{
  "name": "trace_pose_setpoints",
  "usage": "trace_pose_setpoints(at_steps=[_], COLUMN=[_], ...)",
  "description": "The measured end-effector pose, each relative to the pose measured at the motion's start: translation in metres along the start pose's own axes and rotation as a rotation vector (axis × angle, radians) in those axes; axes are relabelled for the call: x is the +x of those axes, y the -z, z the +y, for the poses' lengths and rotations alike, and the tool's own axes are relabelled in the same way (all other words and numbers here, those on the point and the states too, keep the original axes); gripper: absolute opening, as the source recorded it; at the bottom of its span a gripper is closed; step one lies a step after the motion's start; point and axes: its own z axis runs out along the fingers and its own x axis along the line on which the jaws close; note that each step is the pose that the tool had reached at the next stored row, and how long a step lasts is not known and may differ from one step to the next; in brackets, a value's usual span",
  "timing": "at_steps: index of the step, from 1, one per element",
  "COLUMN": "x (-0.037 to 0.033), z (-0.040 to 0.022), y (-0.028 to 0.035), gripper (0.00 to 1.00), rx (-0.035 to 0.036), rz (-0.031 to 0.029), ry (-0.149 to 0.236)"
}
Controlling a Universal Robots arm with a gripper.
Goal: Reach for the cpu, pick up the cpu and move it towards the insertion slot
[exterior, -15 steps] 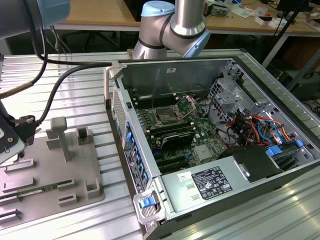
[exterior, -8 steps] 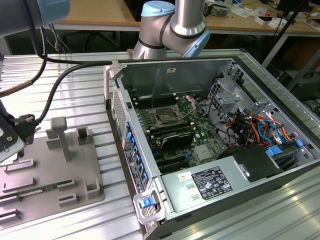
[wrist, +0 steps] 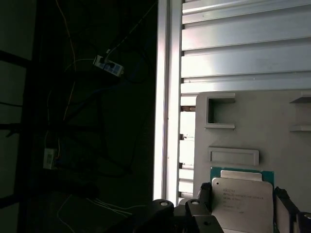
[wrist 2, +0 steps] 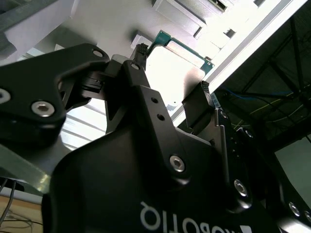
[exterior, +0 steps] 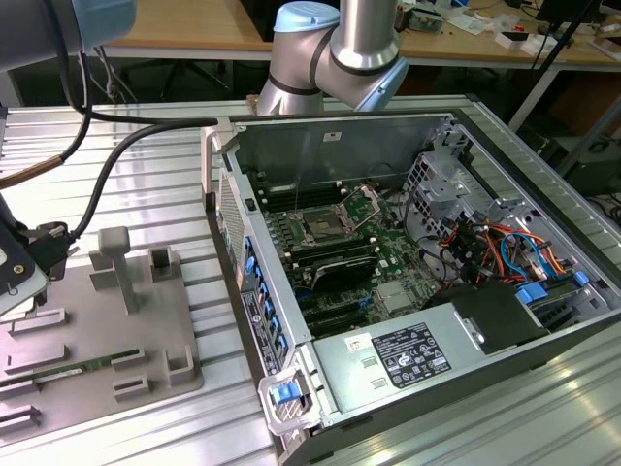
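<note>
Tool (wrist 2: 172, 70) astride the cpu (wrist: 241, 194), grey plate (wrist: 252, 111) beneath

cpu (wrist: 241, 194) at gripper (wrist: 243, 206), on grey plate (wrist: 228, 141)

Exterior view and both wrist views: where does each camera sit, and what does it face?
Exterior view: off the arm, high, looking down into the computer case at the insertion slot; arm joints show.
First wrist view: at the wrist, facing the cpu and gray plate; hand shows.
Second wrist view: at the wrist, looking along the hand at the cpu.
Shared: hand and cpu.
</note>
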Motion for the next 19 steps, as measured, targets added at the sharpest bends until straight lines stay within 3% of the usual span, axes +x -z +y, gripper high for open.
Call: trace_pose_setpoints(at_steps=[19], x=[0.0005], z=[0.0012], y=[0.0180], gripper=[0.55], rx=[0.0000], rz=[0.0000], ry=[0.000])
